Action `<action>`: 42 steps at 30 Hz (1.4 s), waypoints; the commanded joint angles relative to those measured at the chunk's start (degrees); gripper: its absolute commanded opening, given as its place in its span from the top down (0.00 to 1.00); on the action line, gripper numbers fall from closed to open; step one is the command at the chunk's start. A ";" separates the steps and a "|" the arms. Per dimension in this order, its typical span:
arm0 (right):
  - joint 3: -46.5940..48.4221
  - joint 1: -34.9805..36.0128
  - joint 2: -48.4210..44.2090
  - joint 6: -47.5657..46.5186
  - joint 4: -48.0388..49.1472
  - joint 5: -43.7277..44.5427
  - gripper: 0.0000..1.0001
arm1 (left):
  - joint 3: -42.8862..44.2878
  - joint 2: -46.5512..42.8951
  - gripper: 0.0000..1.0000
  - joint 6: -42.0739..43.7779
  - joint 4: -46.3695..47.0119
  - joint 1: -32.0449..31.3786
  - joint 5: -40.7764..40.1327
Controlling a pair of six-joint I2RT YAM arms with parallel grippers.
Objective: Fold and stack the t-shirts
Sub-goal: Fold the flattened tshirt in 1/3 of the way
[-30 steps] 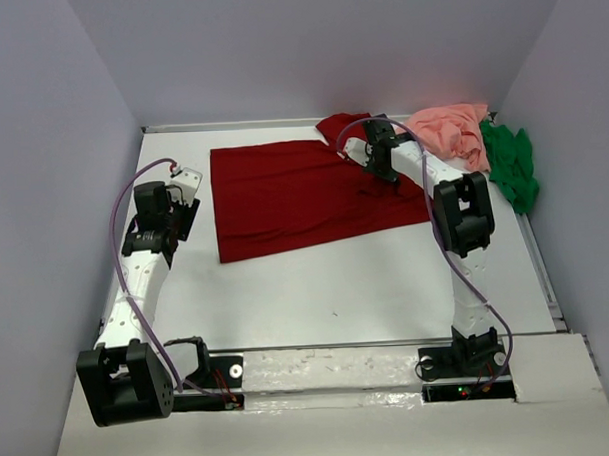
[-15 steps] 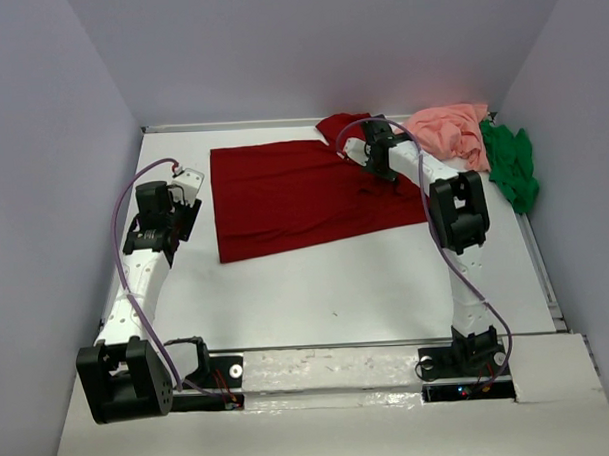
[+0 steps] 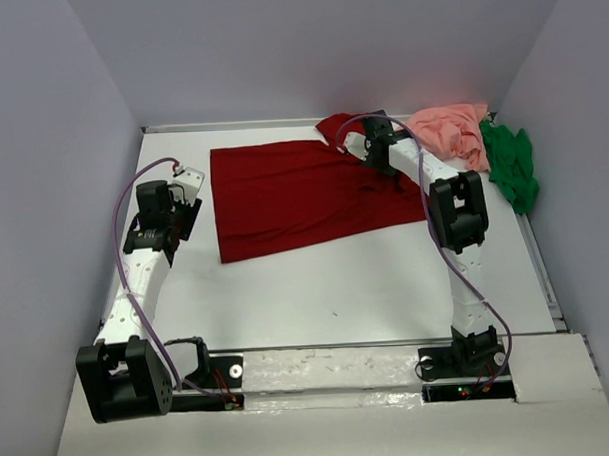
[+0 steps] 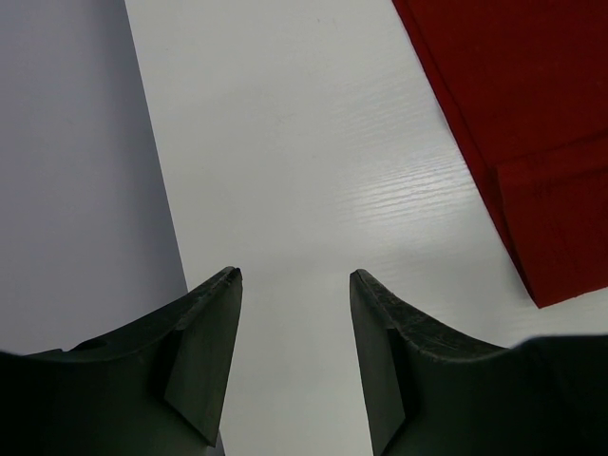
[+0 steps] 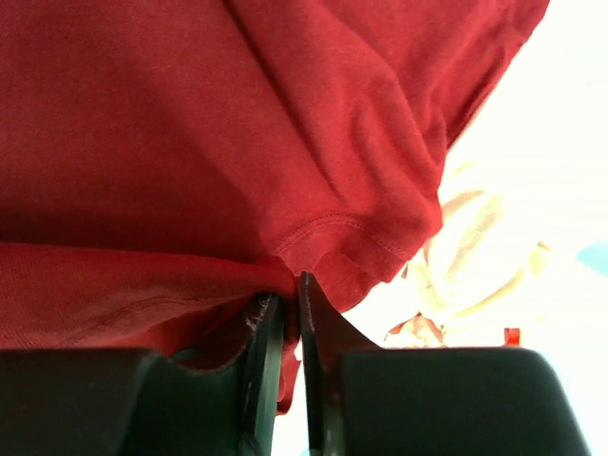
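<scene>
Dark red shirt (image 3: 303,193) lies spread mostly flat on the surface (image 3: 336,277), toward the far edge, roughly mid-width. Its near-left corner is doubled over on itself, and one sleeve is bunched up at the far right of the cloth

Right pincer (image 5: 288,294) is over at that bunched far-right part, arm stretched out across the shirt's right side. Jaws stand v. narrow, just a slit between them, w/ a fold of the red cloth nipped at the tips. The hem stitching of the sleeve sits right beyond the fingertips

Left pincer (image 4: 294,276) hangs over bare surface near the left edge, jaws wide, nothing between them. It's beside the shirt's left side but apart from it; only the folded red corner shows at the right of its wrist view. The grey wall (image 4: 76,171) runs close on its other side

Pink shirt (image 3: 451,131) is heaped in the far right corner, crumpled, touching or v. nearly touching the red sleeve; can't tell which. Green shirt (image 3: 512,166) is scrunched up just beside the pink one, against the right edge, a bit nearer to the arms' bases. Neither of those two is folded
</scene>
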 commanded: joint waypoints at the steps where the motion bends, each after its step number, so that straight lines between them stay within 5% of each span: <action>1: 3.37 -0.29 0.38 -0.68 2.66 1.57 0.78 | 2.17 -0.29 0.39 -0.39 0.36 -0.28 0.38; 12: 3.28 -0.29 0.20 -1.73 4.41 2.27 0.60 | 1.82 -0.38 0.39 -0.21 0.36 -0.28 0.38; 23: 11.19 -0.29 5.56 -3.32 5.56 4.20 0.56 | 1.12 -0.64 0.39 -0.04 0.36 -0.28 0.38; 29: 7.78 -0.29 1.53 -1.91 6.00 3.68 0.55 | 2.08 -0.29 0.39 -0.39 0.09 -0.28 0.38; 33: 0.40 -0.29 -5.14 0.37 6.00 2.27 0.67 | 2.35 -0.38 0.39 -0.30 0.09 -0.28 0.38; 37: -6.81 -0.29 -11.65 3.27 4.25 -0.10 1.00 | 2.96 -0.46 0.39 -0.56 -0.17 -0.28 2.13; 42: -12.18 -0.29 -15.00 6.79 1.61 -3.27 1.00 | 2.88 -1.17 0.39 -0.57 -0.26 -0.28 2.49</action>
